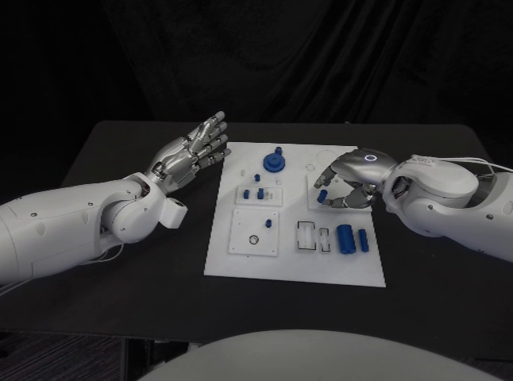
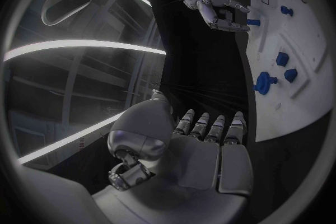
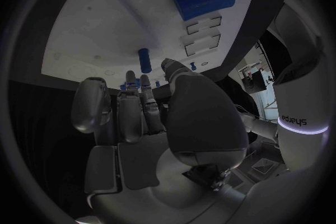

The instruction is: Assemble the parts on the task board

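Parts [image 1: 347, 238] lie on the task board [image 1: 293, 266] near the right hand [image 1: 346, 184] — fingers curled, grip unclear — left hand [image 1: 194, 152] spread, empty.

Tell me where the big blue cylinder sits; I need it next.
In the head view the big blue cylinder lies on the task board, near its right edge, just below the right robot hand.

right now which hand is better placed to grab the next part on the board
Right. The right hand hovers over the task board, fingers curled beside the blue parts; the left hand is open, off the board's edge.
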Tool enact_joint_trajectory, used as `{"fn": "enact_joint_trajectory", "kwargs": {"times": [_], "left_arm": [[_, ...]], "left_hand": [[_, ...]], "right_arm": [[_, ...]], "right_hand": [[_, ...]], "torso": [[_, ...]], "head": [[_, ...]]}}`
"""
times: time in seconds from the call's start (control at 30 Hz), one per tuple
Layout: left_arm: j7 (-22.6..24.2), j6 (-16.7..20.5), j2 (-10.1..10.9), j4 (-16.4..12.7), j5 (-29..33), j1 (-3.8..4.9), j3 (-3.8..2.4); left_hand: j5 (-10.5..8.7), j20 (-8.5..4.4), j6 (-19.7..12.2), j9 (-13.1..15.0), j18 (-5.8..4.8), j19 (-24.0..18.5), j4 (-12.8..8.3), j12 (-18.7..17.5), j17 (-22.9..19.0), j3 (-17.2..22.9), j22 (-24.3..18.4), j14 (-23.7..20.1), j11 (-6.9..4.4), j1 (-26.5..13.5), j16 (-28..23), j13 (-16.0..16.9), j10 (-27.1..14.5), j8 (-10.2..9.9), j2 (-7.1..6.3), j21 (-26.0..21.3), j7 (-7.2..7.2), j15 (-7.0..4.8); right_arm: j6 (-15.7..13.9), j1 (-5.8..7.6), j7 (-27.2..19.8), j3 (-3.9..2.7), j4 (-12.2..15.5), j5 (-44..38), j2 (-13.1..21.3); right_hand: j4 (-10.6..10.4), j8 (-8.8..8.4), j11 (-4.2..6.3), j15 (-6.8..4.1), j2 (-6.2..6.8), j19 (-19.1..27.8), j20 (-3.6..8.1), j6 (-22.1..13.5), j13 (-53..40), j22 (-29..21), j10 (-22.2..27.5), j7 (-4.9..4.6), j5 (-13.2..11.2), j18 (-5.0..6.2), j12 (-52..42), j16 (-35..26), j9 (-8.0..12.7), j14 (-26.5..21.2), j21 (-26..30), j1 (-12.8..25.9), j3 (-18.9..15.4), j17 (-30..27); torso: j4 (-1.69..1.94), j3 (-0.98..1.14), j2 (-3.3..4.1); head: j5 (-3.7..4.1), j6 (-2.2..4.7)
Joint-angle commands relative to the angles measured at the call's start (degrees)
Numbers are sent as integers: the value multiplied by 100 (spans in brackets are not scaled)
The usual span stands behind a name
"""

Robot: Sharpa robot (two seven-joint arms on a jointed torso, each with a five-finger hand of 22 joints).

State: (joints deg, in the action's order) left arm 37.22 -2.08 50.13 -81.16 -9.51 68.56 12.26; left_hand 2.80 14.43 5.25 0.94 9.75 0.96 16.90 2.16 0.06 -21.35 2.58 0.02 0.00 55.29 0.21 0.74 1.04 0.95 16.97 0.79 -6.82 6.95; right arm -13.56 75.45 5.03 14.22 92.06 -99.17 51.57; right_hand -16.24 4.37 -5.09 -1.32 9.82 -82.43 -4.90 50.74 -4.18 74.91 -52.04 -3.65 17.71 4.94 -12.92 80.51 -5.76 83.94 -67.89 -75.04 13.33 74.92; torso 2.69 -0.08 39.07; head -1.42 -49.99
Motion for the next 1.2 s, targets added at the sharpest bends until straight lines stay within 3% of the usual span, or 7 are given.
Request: {"fn": "enact_joint_trajectory", "kwargs": {"times": [0.03,0.4,0.67,1.0,1.2], "left_arm": [[150,16,4,-8,-3,-13,-5],[111,-22,-3,-1,-2,-16,-5],[87,-58,-6,5,-2,-20,-5],[52,-100,-12,12,-2,-27,-5],[44,-125,-24,21,-2,-43,-5]], "left_hand": [[-16,-44,10,5,44,-14,0,-20,-6,22,-10,-2,18,-154,-21,-9,4,3,-14,-21,36,-18],[-14,-47,71,15,45,-12,-30,-20,-6,34,-17,-2,82,-137,-21,-7,11,13,-20,-20,198,25],[-16,-29,112,21,44,-7,-50,-6,-6,-32,-14,-2,162,22,-21,-1,26,20,-129,-17,278,53],[-13,-11,167,28,45,0,-45,5,-6,11,-12,-2,244,229,-21,3,40,29,-56,-14,382,73],[-10,-5,188,30,45,3,-39,5,-6,46,-10,-2,268,290,-21,2,40,32,-36,-12,427,82]], "right_arm": [[74,-24,6,-4,-30,-44,-18],[84,-61,-44,-4,-117,-44,-91],[60,-86,-106,-4,-229,-44,-208],[93,-144,-131,-4,-352,-44,-305],[98,-154,-132,-4,-371,-44,-317]], "right_hand": [[17,-20,-5,29,-58,-26,-20,-1,6,953,-66,-59,8,-70,25,-11,13,232,5,-65,50,88],[241,8,47,-6,-182,-28,9,122,8,956,-361,-98,-2,-71,56,-5,44,238,-11,-359,266,98],[365,42,79,-34,-216,-27,34,247,17,957,-546,-117,-1,-72,113,-6,42,240,-16,-455,442,100],[571,154,119,-64,-163,-19,65,559,27,954,-879,-130,-4,-71,235,-32,-38,232,-12,-580,784,71],[630,167,141,-74,-137,-16,75,610,18,953,-1045,-202,-7,-71,254,-41,-73,229,-11,-590,887,61]], "torso": [[-1,1,1],[-6,3,-7],[-12,-2,-15],[-2,-2,-16],[2,-6,-12]], "head": [[4,-1],[6,-1],[4,-1],[-10,-1],[3,-1]]}}
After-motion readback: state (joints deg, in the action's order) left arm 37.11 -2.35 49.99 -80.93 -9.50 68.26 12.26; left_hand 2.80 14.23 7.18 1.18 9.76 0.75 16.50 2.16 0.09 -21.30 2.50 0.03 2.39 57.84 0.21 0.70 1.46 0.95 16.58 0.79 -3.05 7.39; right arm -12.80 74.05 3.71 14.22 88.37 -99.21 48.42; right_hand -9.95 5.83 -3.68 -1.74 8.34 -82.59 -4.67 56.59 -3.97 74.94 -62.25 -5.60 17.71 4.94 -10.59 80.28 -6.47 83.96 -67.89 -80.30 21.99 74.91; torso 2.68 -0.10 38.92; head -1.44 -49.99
